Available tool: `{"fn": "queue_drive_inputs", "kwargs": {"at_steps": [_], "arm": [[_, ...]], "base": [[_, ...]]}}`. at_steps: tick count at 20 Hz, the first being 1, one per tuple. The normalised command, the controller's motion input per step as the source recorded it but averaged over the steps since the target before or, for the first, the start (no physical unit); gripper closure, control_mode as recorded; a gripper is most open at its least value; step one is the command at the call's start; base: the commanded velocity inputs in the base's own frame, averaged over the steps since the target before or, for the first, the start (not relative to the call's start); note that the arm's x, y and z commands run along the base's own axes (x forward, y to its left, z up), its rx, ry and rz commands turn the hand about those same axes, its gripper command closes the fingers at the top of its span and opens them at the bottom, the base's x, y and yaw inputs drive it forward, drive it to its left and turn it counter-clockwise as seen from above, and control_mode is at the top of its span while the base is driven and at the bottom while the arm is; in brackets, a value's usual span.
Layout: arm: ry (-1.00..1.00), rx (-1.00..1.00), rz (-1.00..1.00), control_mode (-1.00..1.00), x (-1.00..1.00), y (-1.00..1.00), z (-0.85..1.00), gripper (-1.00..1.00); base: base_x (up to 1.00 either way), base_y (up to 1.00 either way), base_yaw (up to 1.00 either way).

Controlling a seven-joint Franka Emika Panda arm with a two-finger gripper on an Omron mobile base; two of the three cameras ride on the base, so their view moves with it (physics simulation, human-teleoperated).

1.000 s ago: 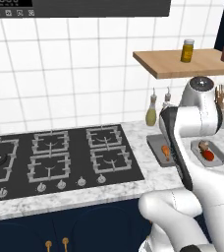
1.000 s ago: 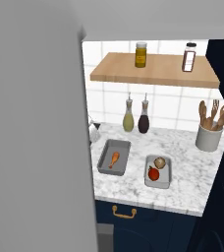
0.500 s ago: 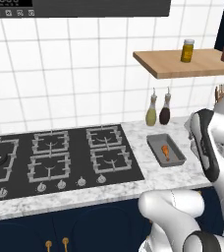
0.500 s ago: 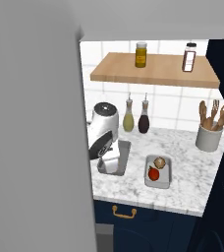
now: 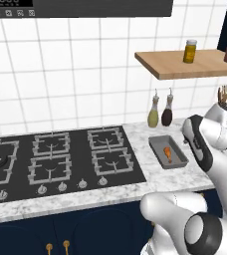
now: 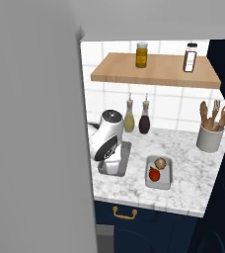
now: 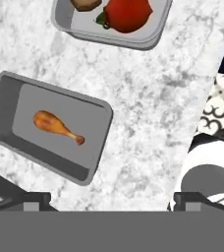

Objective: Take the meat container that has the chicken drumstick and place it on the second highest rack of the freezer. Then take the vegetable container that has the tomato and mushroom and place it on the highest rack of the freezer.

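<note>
The meat container (image 7: 50, 130), a grey tray holding the chicken drumstick (image 7: 57, 126), lies on the marble counter below my hand. My gripper (image 7: 111, 199) hangs open above the counter, nothing between its fingertips (image 7: 33, 199). Beyond the tray sits the vegetable container (image 7: 133, 37) with the tomato (image 7: 126, 12) and mushroom (image 7: 86, 4). In the right base view my arm covers part of the meat container (image 6: 118, 165), beside the vegetable container (image 6: 159, 172). The freezer (image 6: 35, 138) shows as a grey door at the left. Its racks are hidden.
Two bottles (image 5: 160, 113) stand at the wall behind the meat container (image 5: 168, 152). A utensil crock (image 6: 209, 138) sits at the back right, under a wooden shelf (image 6: 154, 74) with jars. The black hob (image 5: 60, 159) lies left. The counter's front edge is close.
The arm has swung right and lowered over the meat container, uncovering that tray in the left base view and covering part of it in the right one. The jaws stay open.
</note>
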Motion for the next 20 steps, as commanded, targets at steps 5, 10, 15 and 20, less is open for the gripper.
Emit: {"fn": "queue_drive_inputs", "kwargs": {"at_steps": [5, 10, 15, 20], "arm": [[0.28, 0.01, -0.01, -1.0, 0.13, 0.0, -0.65, -1.0], [0.08, 0.0, 0.0, -1.0, 0.23, 0.0, -0.78, -1.0], [0.01, 0.0, -0.03, -1.0, 0.28, -0.02, -0.49, -1.0], [0.03, 0.0, -0.06, -1.0, 0.15, -0.12, -0.23, -1.0]], "base": [[0.0, 0.0, 0.0], [0.0, 0.0, 0.0], [0.0, 0.0, 0.0], [0.0, 0.0, 0.0]]}}
